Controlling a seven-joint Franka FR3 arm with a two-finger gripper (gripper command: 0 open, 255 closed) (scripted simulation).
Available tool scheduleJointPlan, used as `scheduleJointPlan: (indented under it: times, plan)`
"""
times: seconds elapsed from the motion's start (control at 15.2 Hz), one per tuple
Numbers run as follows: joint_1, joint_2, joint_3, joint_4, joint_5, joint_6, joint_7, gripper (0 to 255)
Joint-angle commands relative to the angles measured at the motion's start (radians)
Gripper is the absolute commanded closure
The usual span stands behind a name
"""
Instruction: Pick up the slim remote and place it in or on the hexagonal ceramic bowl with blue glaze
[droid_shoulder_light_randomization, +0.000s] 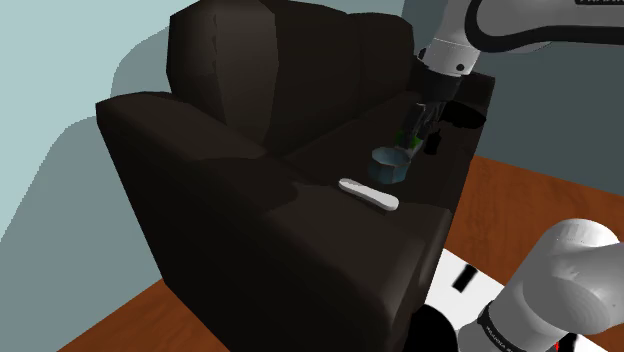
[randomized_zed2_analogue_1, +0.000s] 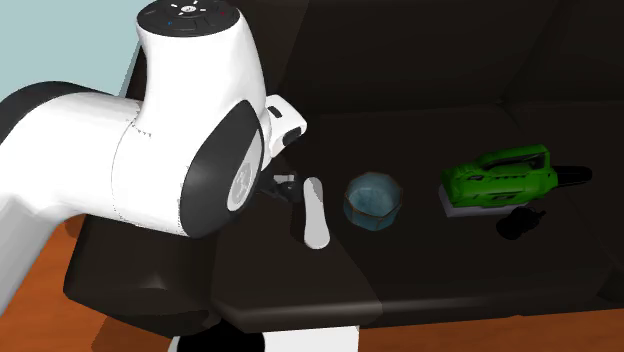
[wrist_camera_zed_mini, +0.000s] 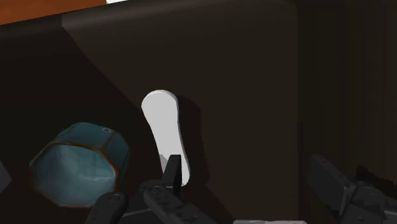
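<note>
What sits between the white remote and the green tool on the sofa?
The blue hexagonal bowl sits between the remote and the green tool, seen in the second exterior view.

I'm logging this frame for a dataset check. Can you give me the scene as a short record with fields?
surface: dark sofa, seat cushion
target: white slim remote, lying flat on the seat
destination: blue hexagonal bowl, upright beside the remote, not touching it, nothing inside
gripper: gripper open, still well above the remote, holding nothing
other items: green power tool and small black object, past the bowl
task state: remote not yet picked up
</note>
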Motion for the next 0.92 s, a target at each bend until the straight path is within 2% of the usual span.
scheduleJointPlan:
  times: [0.0,0.46,0.86]
  plan:
    - [0.000,0.000,0.000,0.000,0.000,0.000,0.000,0]
    - [-0.007,0.173,-0.039,-0.064,-0.036,0.200,-0.079,0]
    - [-0.014,0.362,-0.070,-0.068,-0.060,0.364,-0.142,0]
